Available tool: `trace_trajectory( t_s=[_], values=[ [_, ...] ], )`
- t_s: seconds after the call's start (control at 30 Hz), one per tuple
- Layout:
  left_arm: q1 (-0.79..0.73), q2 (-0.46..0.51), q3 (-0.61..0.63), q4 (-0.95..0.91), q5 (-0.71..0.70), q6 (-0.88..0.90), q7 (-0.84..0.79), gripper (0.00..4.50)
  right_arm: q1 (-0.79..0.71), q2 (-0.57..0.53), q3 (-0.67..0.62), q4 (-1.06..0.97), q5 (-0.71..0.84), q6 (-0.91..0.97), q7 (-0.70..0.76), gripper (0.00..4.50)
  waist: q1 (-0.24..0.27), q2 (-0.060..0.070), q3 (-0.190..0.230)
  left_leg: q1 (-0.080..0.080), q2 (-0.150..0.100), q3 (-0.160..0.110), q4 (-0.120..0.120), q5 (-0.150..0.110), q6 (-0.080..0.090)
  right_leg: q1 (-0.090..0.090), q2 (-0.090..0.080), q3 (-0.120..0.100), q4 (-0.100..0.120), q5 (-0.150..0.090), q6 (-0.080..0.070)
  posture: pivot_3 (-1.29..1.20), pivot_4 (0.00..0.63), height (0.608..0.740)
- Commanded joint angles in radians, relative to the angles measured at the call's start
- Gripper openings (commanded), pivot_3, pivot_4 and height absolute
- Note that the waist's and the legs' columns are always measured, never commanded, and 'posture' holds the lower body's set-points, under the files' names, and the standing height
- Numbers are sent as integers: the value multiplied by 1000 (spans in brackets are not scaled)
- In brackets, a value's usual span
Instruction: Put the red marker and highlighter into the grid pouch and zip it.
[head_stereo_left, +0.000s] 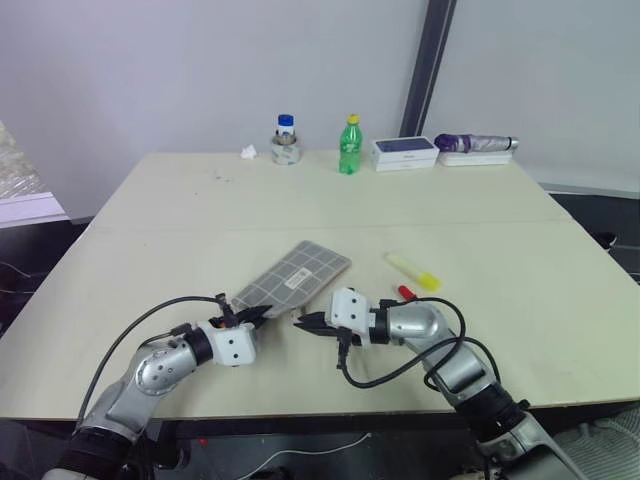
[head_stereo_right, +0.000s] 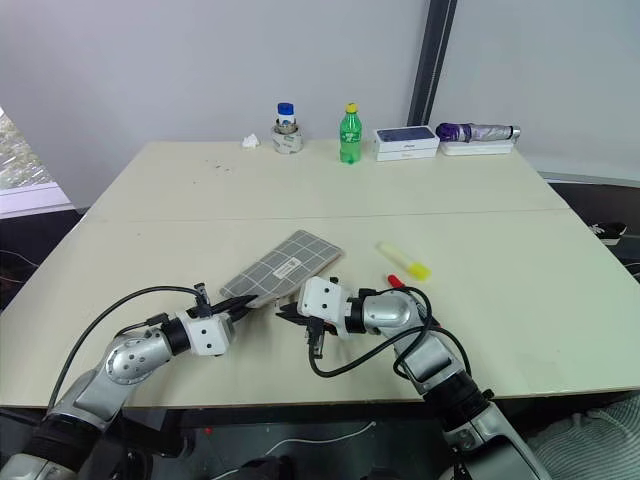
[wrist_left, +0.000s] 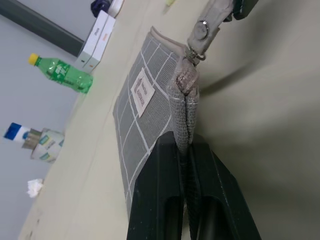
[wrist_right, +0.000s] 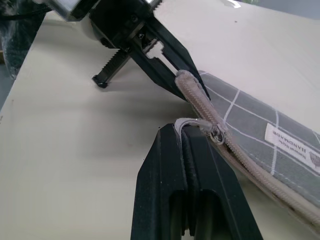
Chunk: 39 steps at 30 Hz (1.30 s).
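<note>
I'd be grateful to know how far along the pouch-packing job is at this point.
Nothing is packed yet: the highlighter and red marker lie on the table beside the pouch. In hand: the left tool is shut on the pouch's near end and the right tool is shut on the zipper pull. Left: both pens in, then zipping.

Even, soft indoor light; faint shadows on the table (head_stereo_left: 300, 215), wrist views slightly blurred.
</note>
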Motion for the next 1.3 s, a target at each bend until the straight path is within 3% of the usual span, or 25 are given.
trace_trajectory(
  t_s=[0.03,0.27,0.5,0.73,0.87,1.13,1.3],
  values=[
    [19,21,18,-8,-9,3,7,0,-17,13,-56,-11,38,-4,-16,869,0,0,0,0,0,0,0,0,0,0,0,0,0,0,0,0,150,740],
    [1,27,28,-9,28,-18,70,0,79,-78,-110,-73,61,9,14,4457,3,0,0,0,0,0,0,0,0,0,0,0,0,0,0,0,150,740],
    [4,48,38,-8,50,-62,126,0,257,-178,-324,-186,157,51,-57,4486,3,-1,0,0,1,0,0,0,0,1,0,0,-1,0,0,0,150,740],
    [20,65,34,32,25,-123,131,0,451,-143,-578,-420,279,213,-273,4486,3,-1,0,0,2,0,-1,0,0,0,0,0,-1,0,0,0,150,740],
    [3,55,29,63,42,-158,157,0,639,-162,-667,-495,202,212,-351,4486,21,-1,0,0,1,0,-1,0,0,1,-1,0,-2,0,0,0,150,740],
    [-20,42,2,90,52,-185,160,0,595,-181,-616,-413,125,241,-423,4486,19,-1,0,2,4,2,0,0,0,1,0,2,-2,1,-1,0,150,740],
    [-40,33,-5,96,48,-180,153,0,423,-167,-634,-323,176,318,-453,4486,22,-1,0,0,1,3,0,0,0,0,0,2,-2,1,-1,0,150,740]
  ],
)
